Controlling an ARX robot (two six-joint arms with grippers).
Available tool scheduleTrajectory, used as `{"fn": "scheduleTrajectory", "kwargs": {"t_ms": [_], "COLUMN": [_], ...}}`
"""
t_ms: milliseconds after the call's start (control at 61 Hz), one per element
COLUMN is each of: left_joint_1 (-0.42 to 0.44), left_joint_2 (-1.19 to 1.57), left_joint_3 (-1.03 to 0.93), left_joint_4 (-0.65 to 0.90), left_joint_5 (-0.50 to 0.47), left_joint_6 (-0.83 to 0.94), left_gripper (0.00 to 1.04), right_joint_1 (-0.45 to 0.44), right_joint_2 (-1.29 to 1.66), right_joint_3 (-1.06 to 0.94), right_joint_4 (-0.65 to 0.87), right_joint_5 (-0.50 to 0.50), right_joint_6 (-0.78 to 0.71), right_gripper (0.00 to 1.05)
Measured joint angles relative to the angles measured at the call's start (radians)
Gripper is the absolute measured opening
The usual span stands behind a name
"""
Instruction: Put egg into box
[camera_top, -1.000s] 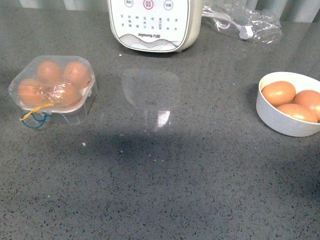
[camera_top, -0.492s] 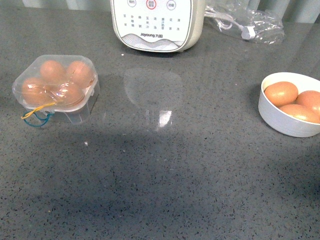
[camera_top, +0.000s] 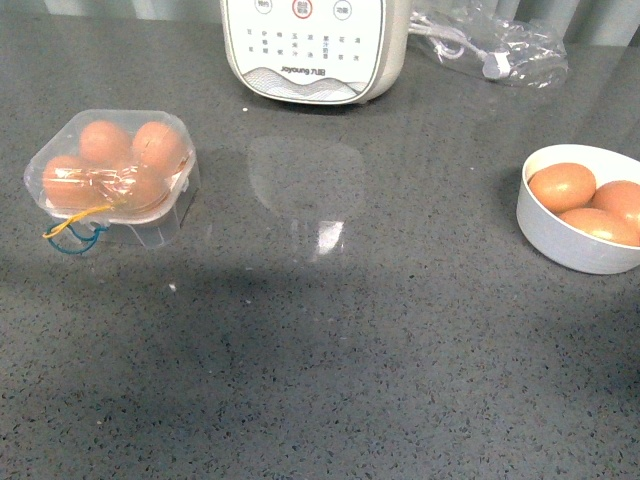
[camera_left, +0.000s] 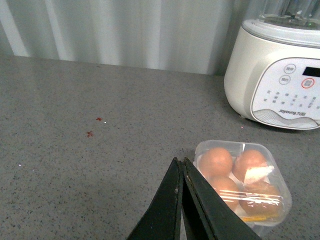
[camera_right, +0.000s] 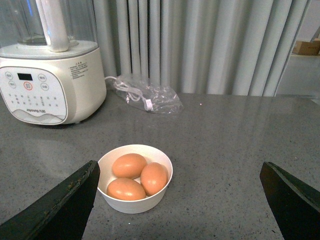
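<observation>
The clear plastic box (camera_top: 110, 175) sits on the grey counter at the left, lid down, with yellow and blue strings at its front. Orange-brown eggs (camera_top: 103, 140) fill all its hollows. It also shows in the left wrist view (camera_left: 242, 185). My left gripper (camera_left: 180, 162) is shut and empty, held above the counter just beside the box. Three more brown eggs (camera_top: 560, 186) lie in a round white bowl (camera_top: 560, 245) at the right. My right gripper (camera_right: 179, 169) is wide open and empty, and the bowl (camera_right: 135, 202) lies ahead of it, nearer one finger. Neither arm shows in the front view.
A white blender base (camera_top: 312, 48) stands at the back centre. A clear plastic bag with a cable (camera_top: 490, 45) lies at the back right. Grey curtains hang behind the counter (camera_right: 200, 45).
The front view has shifted slightly, so everything sits a little more to the right in the picture. The box, the bowl and the eggs have not moved on the counter.
</observation>
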Motion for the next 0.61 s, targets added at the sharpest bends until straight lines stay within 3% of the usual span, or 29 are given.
{"fn": "scheduleTrajectory", "kwargs": {"t_ms": [607], "left_joint_1": [-0.027], "left_joint_2": [-0.537], "left_joint_3": [-0.056], "left_joint_4": [-0.446], "left_joint_5": [-0.006], "left_joint_6": [0.0], "left_gripper": [0.04], "right_joint_1": [0.0], "right_joint_2": [0.0], "right_joint_3": [0.0], "right_joint_4": [0.0], "right_joint_5": [0.0], "right_joint_6": [0.0], "right_gripper": [0.97]}}
